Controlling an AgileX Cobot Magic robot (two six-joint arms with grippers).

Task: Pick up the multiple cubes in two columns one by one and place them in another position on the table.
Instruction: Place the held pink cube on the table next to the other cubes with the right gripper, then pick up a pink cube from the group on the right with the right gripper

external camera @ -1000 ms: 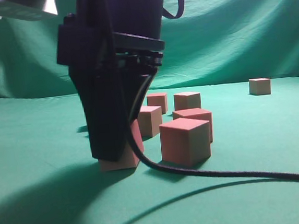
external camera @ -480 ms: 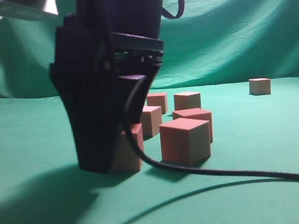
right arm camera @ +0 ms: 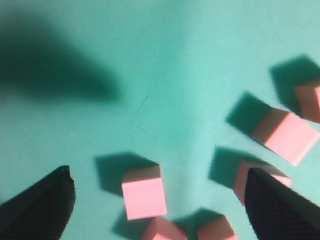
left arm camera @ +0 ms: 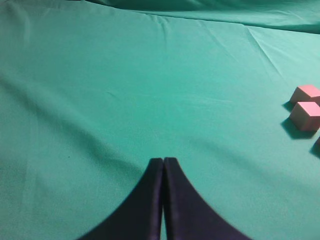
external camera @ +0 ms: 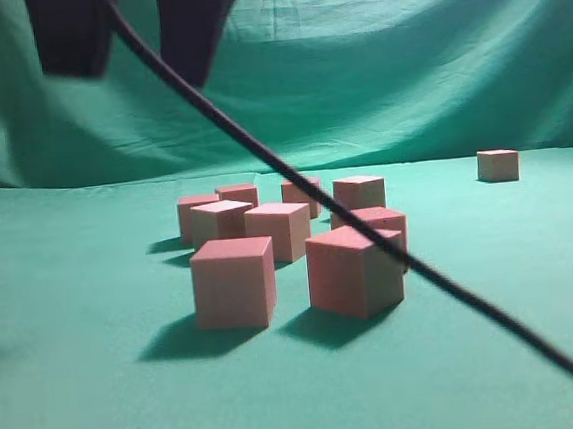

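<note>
right gripper [right arm camera: 155,200] spread wide, empty, raised above cubes [external camera: 234,281] | cubes clustered mid worktop [external camera: 81,393], one directly below its jaws | left gripper [left arm camera: 163,167] clenched, empty, cubes off to its right | right arm nearer

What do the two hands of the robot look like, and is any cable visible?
Both hands are black. The left hand has two smooth fingers that widen toward the base and narrow to thin tips. The right hand has broad fingers with finely ribbed surfaces. In the exterior view, a thin black cable runs from it toward the lower right.
</note>
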